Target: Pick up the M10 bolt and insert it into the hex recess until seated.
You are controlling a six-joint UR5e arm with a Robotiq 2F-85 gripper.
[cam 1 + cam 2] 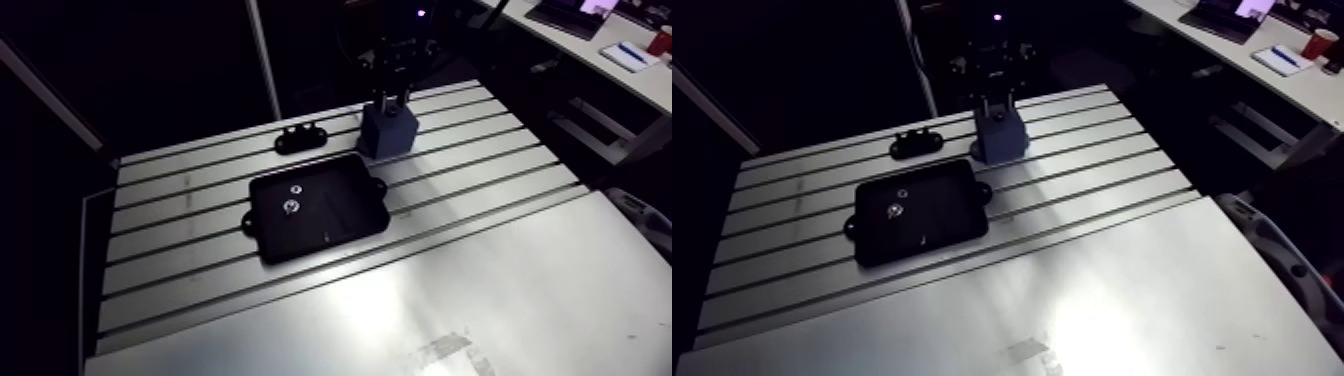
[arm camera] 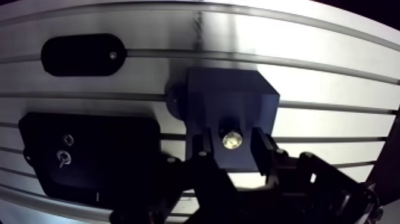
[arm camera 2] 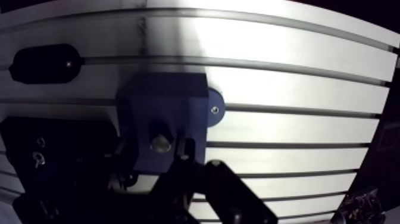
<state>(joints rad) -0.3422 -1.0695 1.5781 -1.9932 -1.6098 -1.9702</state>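
Slotted aluminium table (image 1: pixel 520 260), brushed, with parallel grooves. A matte blue block (image 2: pixel 232 98) stands on it; the bright-headed M10 bolt (image 2: pixel 231 140) sits in the block's top face. The gripper (image 2: pixel 233 143) straddles the bolt, fingers (image 2: pixel 205 149) spread with a gap on each side. Nearby are a shallow black tray (image 1: pixel 340 225) and an oval black bracket (image 1: pixel 301 137).

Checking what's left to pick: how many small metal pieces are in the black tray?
2. Both lie in the black tray, in the half away from the blue block: the first piece, and the second piece close beside it. Dark corners may hide more.
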